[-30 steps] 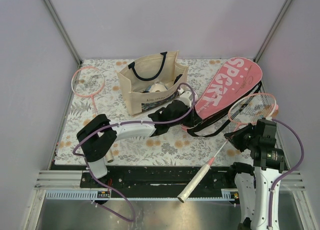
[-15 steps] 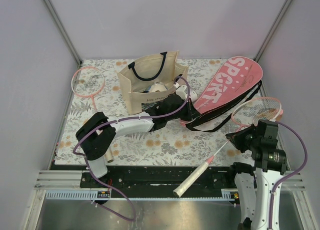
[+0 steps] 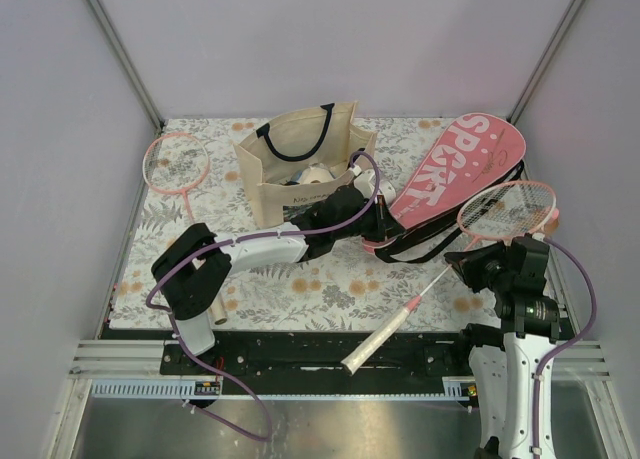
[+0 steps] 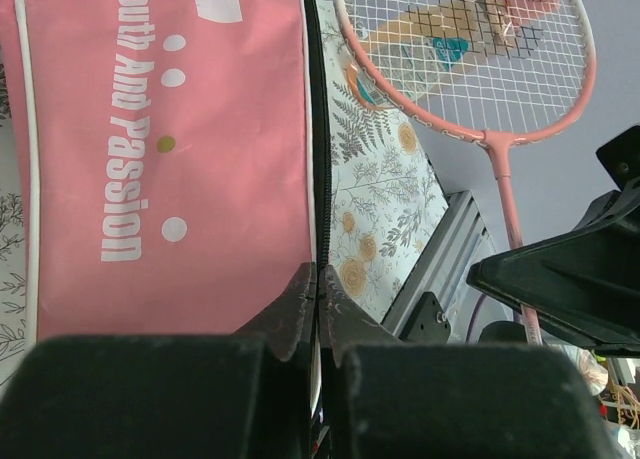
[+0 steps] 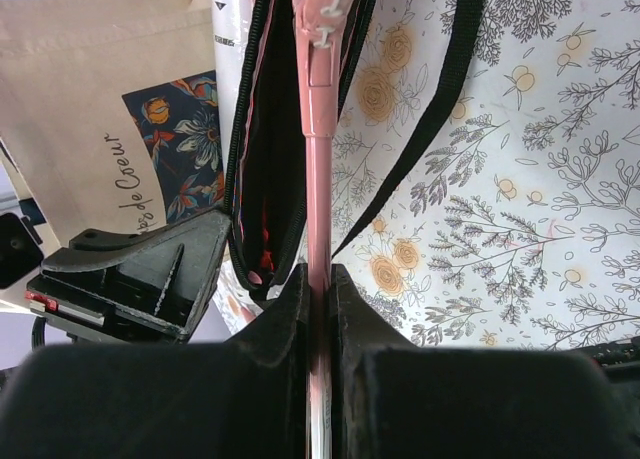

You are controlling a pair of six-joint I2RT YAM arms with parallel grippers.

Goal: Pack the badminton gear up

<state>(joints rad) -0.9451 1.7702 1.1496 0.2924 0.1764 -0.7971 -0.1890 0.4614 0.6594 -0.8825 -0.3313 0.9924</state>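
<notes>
The pink "SPORT" cover (image 3: 450, 174) lies at the back right with its black strap. My left gripper (image 3: 375, 224) is shut on the cover's zipper edge (image 4: 312, 129) at its near end. My right gripper (image 3: 468, 269) is shut on the pink shaft (image 5: 318, 159) of one racket (image 3: 505, 209) and holds it above the mat. The racket's head is over the cover's right side and its white handle (image 3: 372, 345) points at the near edge. The cover's open mouth (image 5: 262, 179) shows beside the shaft. The second racket (image 3: 178, 164) lies at the far left. I see no shuttlecock.
The beige tote bag (image 3: 300, 164) stands at the back middle with something white inside. A pale cylinder (image 3: 218, 309) lies by the left arm's base. The floral mat (image 3: 330, 284) ends at a metal rail (image 3: 130, 357) in front.
My right gripper has shifted the racket, so its handle moved up and left. My left gripper rose a little at the cover's near end.
</notes>
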